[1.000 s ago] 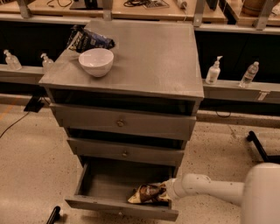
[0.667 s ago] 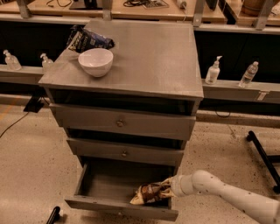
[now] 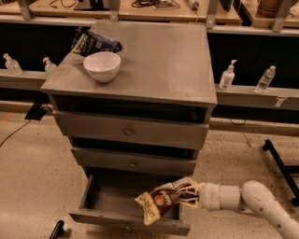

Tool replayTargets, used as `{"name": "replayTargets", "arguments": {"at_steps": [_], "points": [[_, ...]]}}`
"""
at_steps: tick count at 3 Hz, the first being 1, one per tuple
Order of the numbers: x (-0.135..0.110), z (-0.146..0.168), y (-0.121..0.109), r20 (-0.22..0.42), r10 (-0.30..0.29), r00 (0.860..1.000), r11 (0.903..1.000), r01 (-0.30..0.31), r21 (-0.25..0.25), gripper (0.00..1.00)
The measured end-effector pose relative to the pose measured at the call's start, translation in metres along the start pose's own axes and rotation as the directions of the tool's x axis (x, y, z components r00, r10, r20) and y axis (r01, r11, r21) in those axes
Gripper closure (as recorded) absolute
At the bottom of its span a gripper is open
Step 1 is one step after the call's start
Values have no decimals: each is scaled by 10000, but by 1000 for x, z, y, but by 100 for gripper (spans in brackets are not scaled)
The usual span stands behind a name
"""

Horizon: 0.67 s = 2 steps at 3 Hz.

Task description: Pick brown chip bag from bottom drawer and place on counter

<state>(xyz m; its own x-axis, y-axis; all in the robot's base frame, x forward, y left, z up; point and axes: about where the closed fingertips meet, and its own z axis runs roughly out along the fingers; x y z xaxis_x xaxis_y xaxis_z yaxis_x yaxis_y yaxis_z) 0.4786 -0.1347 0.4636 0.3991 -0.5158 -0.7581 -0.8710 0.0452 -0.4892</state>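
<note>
Three grey drawers run down the front of the cabinet, and only the bottom drawer (image 3: pixel 110 198) is pulled well out, its box open toward me. The white arm (image 3: pixel 236 198) reaches in low from about 4 o'clock, its wrist pointing toward 9 o'clock. Its jaws are clenched on the 3 o'clock end of the brown chip bag (image 3: pixel 163 201), over the drawer's 3 o'clock side. The bag hangs crosswise and tilted, with the gripped end higher. Its cream end droops toward 8 o'clock in front of the drawer's front wall, and I cannot tell whether it touches that wall. The round logo faces outward.

Up top, the desk (image 3: pixel 163 60) carries two things, both on its 9 to 11 o'clock side. A white bowl (image 3: pixel 102 65) sits upright near the 9 o'clock edge. A dark blue-black bag (image 3: pixel 96 43) lies just behind it at the 11 o'clock corner. They sit very close, though contact is hard to judge.

The top drawer (image 3: pixel 128 132) and the middle drawer (image 3: pixel 133 163), each with a small knob, are pushed in far more than the bottom one.

Beyond the cabinet, a pump bottle (image 3: pixel 227 74) and a clear bottle (image 3: pixel 265 79) stand on a ledge at 3 o'clock. Two more bottles (image 3: pixel 11 64) stand at 9 o'clock. A wooden bench (image 3: pixel 154 10) spans 12 o'clock.
</note>
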Motion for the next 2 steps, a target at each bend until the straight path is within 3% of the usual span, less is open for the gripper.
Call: {"name": "replayTargets", "arguments": {"at_steps": [1, 2], "points": [[-58, -41, 8, 946, -1712, 9807, 9851, 1720, 0, 100], [-102, -65, -4, 836, -2792, 9566, 9588, 2825, -299, 100]]}}
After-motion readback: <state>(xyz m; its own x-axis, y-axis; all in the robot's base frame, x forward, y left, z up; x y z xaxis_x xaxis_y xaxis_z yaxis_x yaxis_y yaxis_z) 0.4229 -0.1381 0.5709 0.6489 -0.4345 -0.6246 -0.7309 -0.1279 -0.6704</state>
